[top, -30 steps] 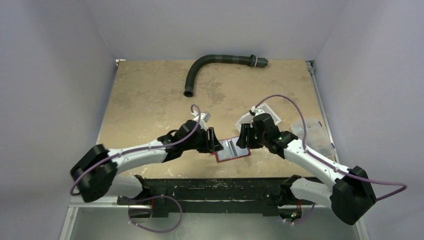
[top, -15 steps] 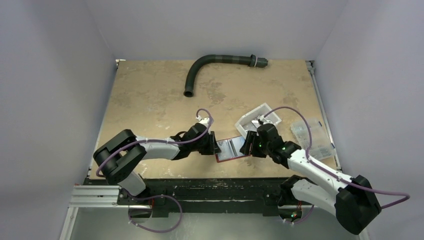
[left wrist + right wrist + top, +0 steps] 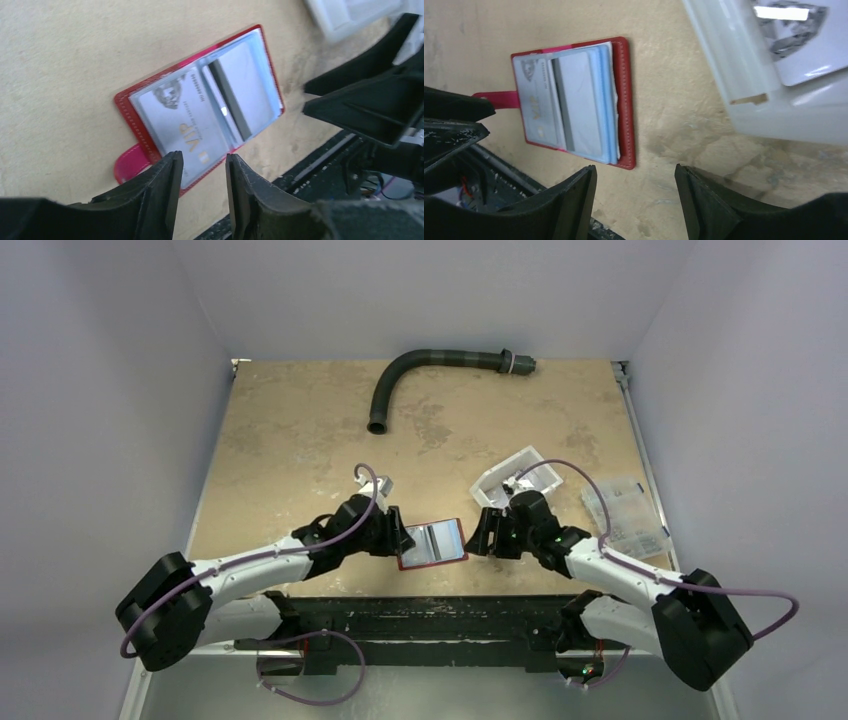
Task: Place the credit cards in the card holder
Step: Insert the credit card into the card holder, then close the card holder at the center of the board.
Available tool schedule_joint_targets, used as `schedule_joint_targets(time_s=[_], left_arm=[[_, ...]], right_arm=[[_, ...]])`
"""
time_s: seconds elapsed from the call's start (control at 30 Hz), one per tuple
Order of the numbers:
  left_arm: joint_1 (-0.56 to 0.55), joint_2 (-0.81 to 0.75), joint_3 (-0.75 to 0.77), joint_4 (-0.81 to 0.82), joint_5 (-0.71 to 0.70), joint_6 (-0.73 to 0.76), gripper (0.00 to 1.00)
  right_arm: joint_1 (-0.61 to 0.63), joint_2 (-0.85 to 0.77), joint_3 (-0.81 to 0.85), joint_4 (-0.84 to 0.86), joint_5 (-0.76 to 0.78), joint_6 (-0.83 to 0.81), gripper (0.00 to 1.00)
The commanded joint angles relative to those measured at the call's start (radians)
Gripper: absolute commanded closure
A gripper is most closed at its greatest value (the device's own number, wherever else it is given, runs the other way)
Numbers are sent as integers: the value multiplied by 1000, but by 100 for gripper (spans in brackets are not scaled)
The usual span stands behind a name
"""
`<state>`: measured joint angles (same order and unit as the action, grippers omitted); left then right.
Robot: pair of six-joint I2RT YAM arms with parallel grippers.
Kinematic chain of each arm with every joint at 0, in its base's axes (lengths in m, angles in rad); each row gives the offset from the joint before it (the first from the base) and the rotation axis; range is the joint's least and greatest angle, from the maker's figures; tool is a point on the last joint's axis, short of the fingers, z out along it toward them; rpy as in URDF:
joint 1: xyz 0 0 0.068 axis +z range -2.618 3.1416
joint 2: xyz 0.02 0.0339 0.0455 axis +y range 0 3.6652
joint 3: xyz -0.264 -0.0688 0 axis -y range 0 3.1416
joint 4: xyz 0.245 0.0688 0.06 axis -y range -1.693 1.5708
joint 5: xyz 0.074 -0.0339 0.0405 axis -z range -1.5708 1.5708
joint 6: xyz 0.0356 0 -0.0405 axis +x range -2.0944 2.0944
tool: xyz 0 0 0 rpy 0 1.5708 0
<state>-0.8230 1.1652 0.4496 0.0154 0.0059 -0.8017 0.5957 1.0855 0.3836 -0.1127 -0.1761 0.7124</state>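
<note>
The dark-red card holder (image 3: 432,543) lies open and flat near the table's front edge, its snap tab (image 3: 127,167) pointing toward my left arm. Its clear sleeves hold a pale credit card printed "VIP" (image 3: 180,125) and another with a dark stripe (image 3: 245,85). My left gripper (image 3: 202,162) hovers open over the holder's tab side, nothing between its fingers. My right gripper (image 3: 634,175) stands open just off the holder's (image 3: 624,100) opposite edge, over bare table. Another pale card (image 3: 794,45) lies in the white bin.
The white bin (image 3: 497,480) sits just behind my right gripper. A clear compartmented box (image 3: 625,515) stands at the right edge. A dark curved hose (image 3: 430,368) lies at the back. The table's front edge and black rail (image 3: 430,615) run close below the holder.
The card holder has slid left along the front edge. My left arm drew back to the left with it. My right gripper's jaws stand wider than before.
</note>
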Motion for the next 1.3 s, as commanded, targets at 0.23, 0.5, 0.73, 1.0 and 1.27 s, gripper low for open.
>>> schedule_joint_targets(time_s=[0.23,0.5,0.73,1.0,1.27], left_arm=[[-4,120,36,97,23,-7,79],[-31,174,-62,132,-98,-39,93],[-48,205,-137,218,-98,-90,99],[-60,206,-148,240,-108,-105,100],[-59,167,-154,224,-118,-111,100]], right_arm=[[104,117,12,219,-9,54,39],[167,174,6,319,13,157,41],[167,172,-36,581,-149,301,40],[173,246,49,690,-214,354,39],[177,314,120,717,-244,354,38]])
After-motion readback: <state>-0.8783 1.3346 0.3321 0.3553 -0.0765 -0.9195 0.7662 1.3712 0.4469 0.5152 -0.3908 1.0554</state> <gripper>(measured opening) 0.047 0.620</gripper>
